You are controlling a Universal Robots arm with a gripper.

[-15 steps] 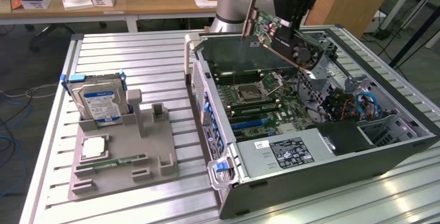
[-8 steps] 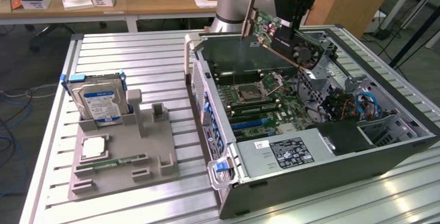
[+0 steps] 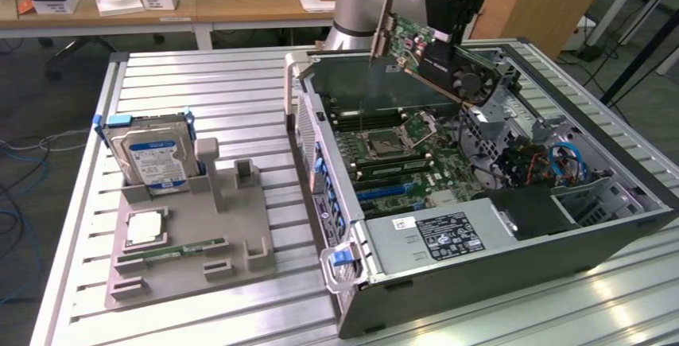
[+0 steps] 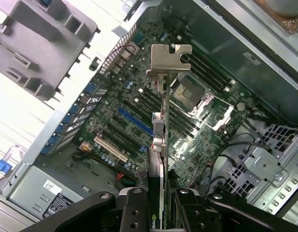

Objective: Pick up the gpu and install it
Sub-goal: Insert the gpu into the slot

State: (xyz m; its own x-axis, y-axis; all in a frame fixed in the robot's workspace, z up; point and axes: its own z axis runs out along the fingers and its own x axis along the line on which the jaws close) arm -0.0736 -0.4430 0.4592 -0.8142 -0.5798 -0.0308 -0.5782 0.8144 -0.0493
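gripper [image 4: 163, 205] clamps gpu [image 3: 430, 44] edge; card hangs tilted above open case [image 3: 498, 270]

Edge-on gpu [image 4: 161, 140] in tool [image 4: 161, 209], over motherboard [image 4: 115, 104]

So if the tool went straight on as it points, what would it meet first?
Probably the green motherboard, near its long blue slot; the flat green fan card with silver bracket it grips would touch before the tool. Depth unclear.

The gpu [image 3: 424, 44] above the case [image 3: 530, 270] — holder [image 3: 175, 270] on the exterior view's left.
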